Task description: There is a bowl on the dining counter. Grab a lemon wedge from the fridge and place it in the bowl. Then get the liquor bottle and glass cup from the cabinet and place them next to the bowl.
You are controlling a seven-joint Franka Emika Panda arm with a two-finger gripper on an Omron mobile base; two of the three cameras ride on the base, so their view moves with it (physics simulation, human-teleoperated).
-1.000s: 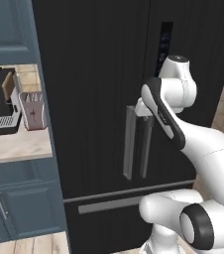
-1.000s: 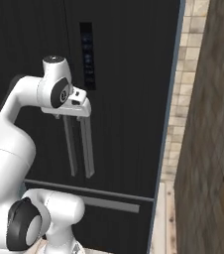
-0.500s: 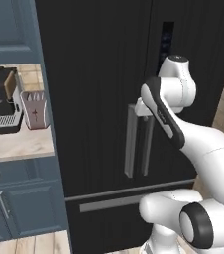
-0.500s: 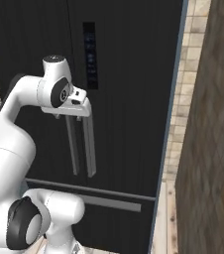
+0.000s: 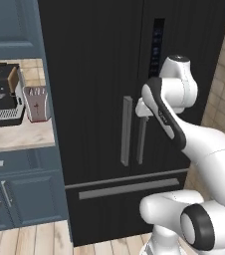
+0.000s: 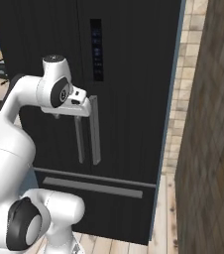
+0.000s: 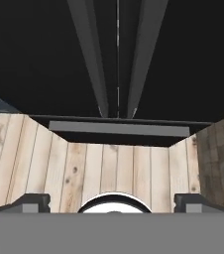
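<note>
Black and shut, the fridge (image 5: 104, 99) fills your forward view, its two grey door handles (image 5: 127, 131) side by side at the centre seam. Your gripper (image 7: 113, 202) hangs just in front of them, jaws spread wide, gripping nothing. Below runs the freezer drawer handle (image 7: 119, 129). Out left, a coffee machine (image 5: 4, 94) and knife block (image 5: 36, 103) sit on the counter (image 5: 15, 137).

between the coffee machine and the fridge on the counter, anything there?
Yes, in the left base view: a knife block stands on the counter between the coffee machine and the fridge, close beside the machine.
</note>
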